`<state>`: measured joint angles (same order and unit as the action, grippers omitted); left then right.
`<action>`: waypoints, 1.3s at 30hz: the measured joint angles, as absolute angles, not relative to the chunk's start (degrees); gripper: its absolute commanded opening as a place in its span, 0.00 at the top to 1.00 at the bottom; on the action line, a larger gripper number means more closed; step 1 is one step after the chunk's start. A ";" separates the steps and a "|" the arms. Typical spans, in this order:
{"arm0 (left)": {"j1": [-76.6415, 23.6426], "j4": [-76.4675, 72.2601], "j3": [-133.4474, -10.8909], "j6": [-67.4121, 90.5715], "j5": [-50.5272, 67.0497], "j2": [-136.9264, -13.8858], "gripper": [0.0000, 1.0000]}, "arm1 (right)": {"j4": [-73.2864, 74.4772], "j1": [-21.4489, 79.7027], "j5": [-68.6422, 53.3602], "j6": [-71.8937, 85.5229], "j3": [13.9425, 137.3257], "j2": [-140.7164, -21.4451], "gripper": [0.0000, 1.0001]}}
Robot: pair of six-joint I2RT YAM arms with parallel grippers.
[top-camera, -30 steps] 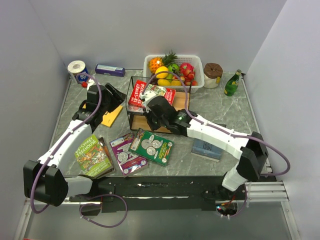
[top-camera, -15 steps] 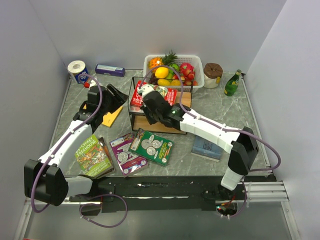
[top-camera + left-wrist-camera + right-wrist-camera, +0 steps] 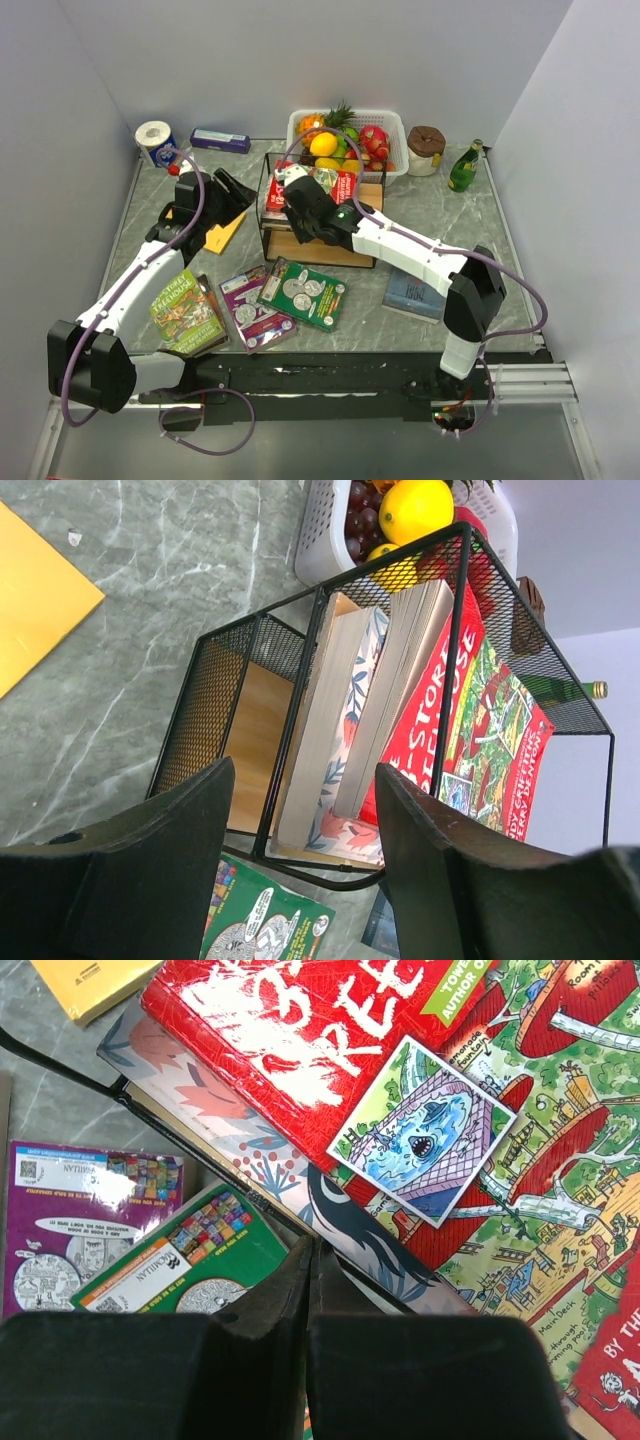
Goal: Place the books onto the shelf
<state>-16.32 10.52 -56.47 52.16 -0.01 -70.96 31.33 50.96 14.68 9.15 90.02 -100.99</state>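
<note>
Because the red book (image 3: 300, 1020) leans tilted inside the shelf (image 3: 300, 710), the right gripper (image 3: 308, 1252) is kept shut and empty just above it, probably for nudging. The left gripper (image 3: 305, 770) is held open, gripping nothing, beside the shelf.
</note>
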 measured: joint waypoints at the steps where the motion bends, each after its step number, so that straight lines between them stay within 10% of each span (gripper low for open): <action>1: -16.32 10.50 -56.47 52.16 0.05 -70.96 0.36 | 31.33 50.89 14.70 9.15 90.02 -100.99 1.00; 39: -13.61 12.25 -56.58 51.53 1.48 -71.92 0.37 | 30.57 48.12 26.24 8.71 87.13 -89.34 1.00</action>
<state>-13.61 12.25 -56.58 51.53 1.48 -71.92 30.57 48.12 26.24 8.71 87.13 -89.34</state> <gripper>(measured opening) 0.640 0.008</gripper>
